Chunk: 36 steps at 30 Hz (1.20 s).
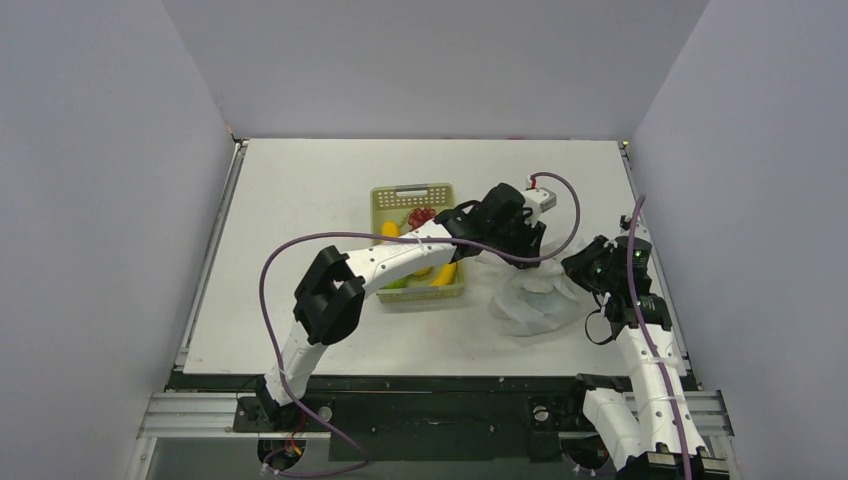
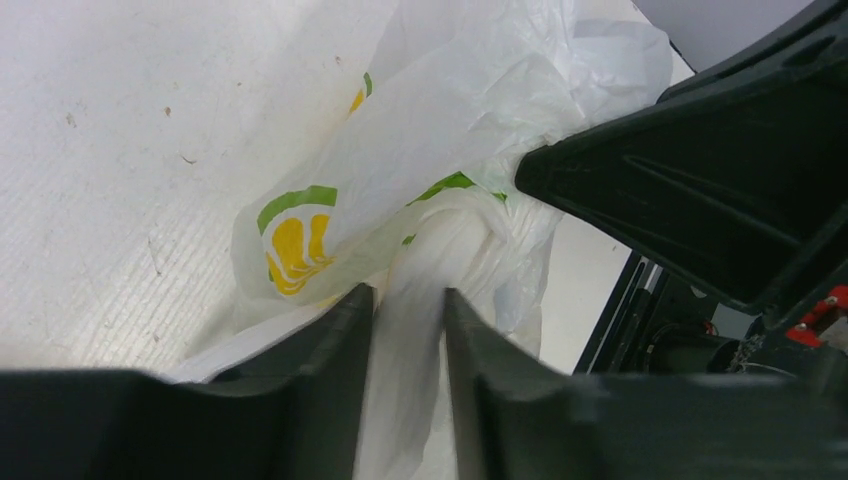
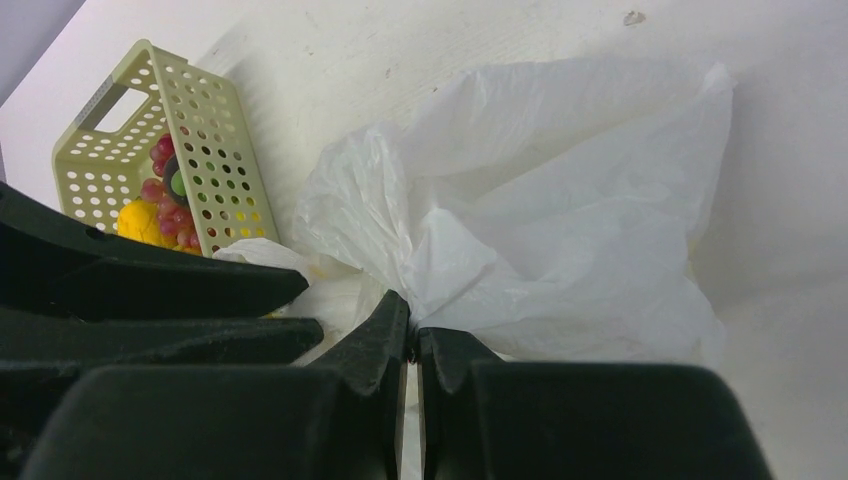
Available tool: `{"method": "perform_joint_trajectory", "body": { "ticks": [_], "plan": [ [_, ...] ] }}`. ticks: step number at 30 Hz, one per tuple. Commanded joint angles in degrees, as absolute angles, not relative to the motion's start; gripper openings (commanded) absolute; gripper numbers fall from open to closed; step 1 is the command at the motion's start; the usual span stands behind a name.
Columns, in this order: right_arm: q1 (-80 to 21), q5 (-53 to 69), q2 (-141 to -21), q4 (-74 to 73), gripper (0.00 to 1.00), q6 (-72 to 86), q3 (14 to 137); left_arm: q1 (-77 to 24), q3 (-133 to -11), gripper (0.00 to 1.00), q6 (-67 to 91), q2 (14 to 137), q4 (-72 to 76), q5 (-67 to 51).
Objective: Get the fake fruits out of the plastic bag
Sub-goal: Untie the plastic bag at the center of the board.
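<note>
The white plastic bag (image 1: 535, 303) lies crumpled on the table to the right of the basket. My left gripper (image 2: 410, 312) reaches over the basket and is shut on a twisted white strand of the bag (image 2: 470, 120), which fills the gap between its fingers. My right gripper (image 3: 412, 338) is shut on a fold of the bag's film (image 3: 560, 230) at its top. Both grippers meet over the bag's top, the left gripper (image 1: 530, 260) just left of the right gripper (image 1: 578, 272). A yellow-green print shows on the bag. No fake fruits show inside it.
A yellow-green slotted basket (image 1: 412, 192) stands left of the bag and holds toy fruits: a yellow one (image 1: 446, 273), a red one (image 1: 420, 216) and a green one (image 1: 395, 284). Red grapes (image 3: 163, 178) show through its wall. The table's right edge runs close behind my right arm.
</note>
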<state>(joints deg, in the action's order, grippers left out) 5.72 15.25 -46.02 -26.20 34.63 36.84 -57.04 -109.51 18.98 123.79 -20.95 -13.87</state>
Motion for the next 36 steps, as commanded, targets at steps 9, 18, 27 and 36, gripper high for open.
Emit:
{"method": "perform_joint_trajectory", "body": {
  "ticks": [9,18,27,36],
  "plan": [
    [6.2,13.68,-46.84,-27.6,0.0,32.14,42.14,-57.31,-110.88,0.0,18.13,121.8,-22.21,-9.23],
    [6.85,-9.41,-51.32,-36.23,0.0,29.81,48.26,-57.02,-89.83,0.0,22.62,107.39,-7.85,-1.9],
    [8.44,-13.78,-55.31,-36.54,0.0,27.18,51.12,-54.44,-77.71,0.0,26.92,99.53,1.23,-4.37],
    [4.88,-6.11,-49.52,-40.79,0.25,25.96,54.14,-54.32,-77.0,0.0,32.44,100.56,7.15,-11.58]
  ]
}}
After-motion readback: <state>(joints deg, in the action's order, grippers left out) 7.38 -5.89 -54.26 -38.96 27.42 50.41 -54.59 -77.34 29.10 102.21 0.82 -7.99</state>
